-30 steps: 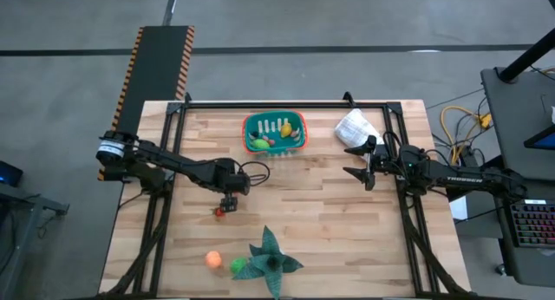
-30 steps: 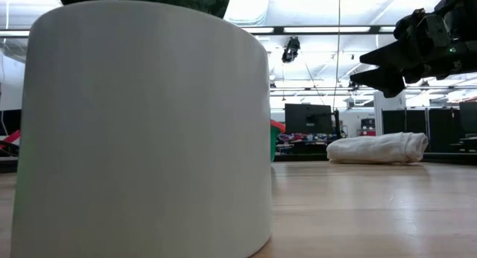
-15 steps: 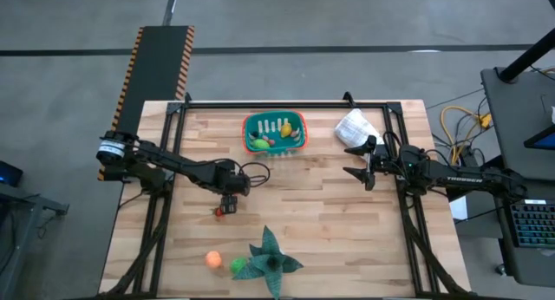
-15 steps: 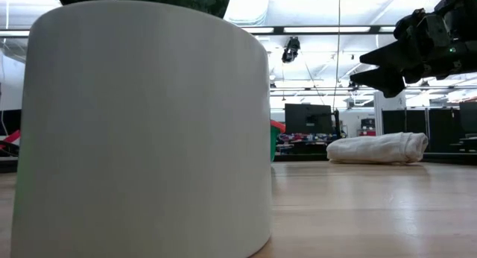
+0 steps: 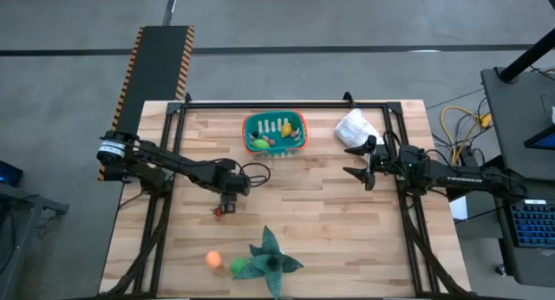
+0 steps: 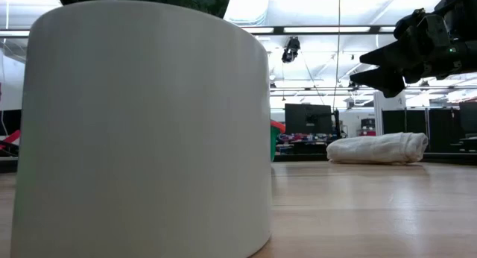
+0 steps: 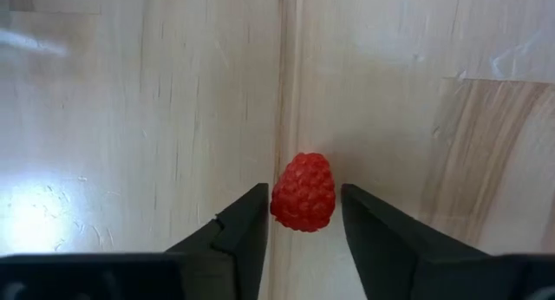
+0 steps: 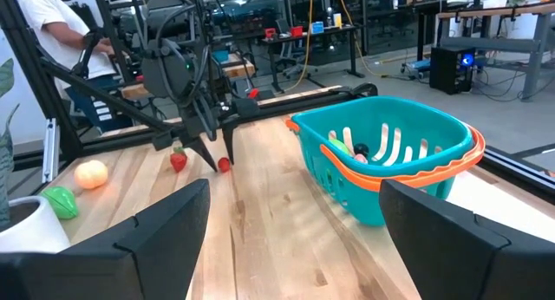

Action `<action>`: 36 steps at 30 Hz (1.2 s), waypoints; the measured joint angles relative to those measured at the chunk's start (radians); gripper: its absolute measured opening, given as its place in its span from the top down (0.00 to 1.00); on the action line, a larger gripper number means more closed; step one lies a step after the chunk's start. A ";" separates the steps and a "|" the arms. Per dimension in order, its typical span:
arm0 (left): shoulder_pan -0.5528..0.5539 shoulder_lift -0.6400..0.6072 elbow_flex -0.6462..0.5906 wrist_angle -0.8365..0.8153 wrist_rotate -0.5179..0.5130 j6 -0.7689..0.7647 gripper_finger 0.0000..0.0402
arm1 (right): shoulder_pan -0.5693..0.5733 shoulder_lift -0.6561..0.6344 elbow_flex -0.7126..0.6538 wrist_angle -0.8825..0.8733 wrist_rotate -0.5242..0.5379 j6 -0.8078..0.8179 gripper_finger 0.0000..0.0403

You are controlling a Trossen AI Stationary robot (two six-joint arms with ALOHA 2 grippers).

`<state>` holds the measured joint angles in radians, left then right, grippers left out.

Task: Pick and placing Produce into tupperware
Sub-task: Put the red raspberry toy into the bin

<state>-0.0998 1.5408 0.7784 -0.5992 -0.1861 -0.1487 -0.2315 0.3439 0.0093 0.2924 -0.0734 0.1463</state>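
the wooden bench (image 5: pixel 347 222) carried all items, seen from above. a dark green star-shaped leafy plant (image 5: pixel 270 258) stood in a white pot (image 6: pixel 141 131) near the front edge; the pot filled most of the low view. the teal tupperware (image 5: pixel 276 133), with orange-red rim and white slot marks, sat at the rear centre and already held green, yellow and orange produce (image 5: pixel 270 140). a wrinkled white cloth lay just right of it, well apart from the tub.

the left hand (image 5: pixel 227 205) was lowered over the bench left of centre, in front of the tupperware. in the left wrist view its fingers (image 7: pixel 234 235) flanked a red raspberry (image 7: pixel 303 192) resting on the wood; narrow gaps showed on both sides, so the hand was not yet clenched on it. a second small red piece (image 8: pixel 178 160) lay beside it in the right wrist view.

the right hand (image 5: pixel 357 161) hovered right of centre, released and spread wide, near the cloth.

an orange fruit (image 5: pixel 212 259) and a green fruit (image 5: pixel 238 265) lay near the plant, at its left.
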 joint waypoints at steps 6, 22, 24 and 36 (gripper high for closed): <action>0.000 0.001 0.000 -0.002 -0.007 0.009 0.79 | 0.000 0.000 0.000 0.000 0.000 0.000 0.19; 0.001 -0.018 -0.001 -0.003 -0.011 0.033 0.84 | 0.000 0.000 0.000 0.000 0.008 0.003 0.19; 0.001 -0.032 0.000 -0.007 -0.010 0.035 0.84 | 0.000 0.000 0.000 0.000 0.008 0.003 0.19; 0.000 -0.212 -0.001 0.001 -0.007 0.074 0.84 | 0.000 -0.002 0.000 0.002 0.025 0.008 0.19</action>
<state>-0.0994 1.3288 0.7777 -0.5984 -0.1929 -0.0751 -0.2317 0.3423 0.0093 0.2941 -0.0482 0.1540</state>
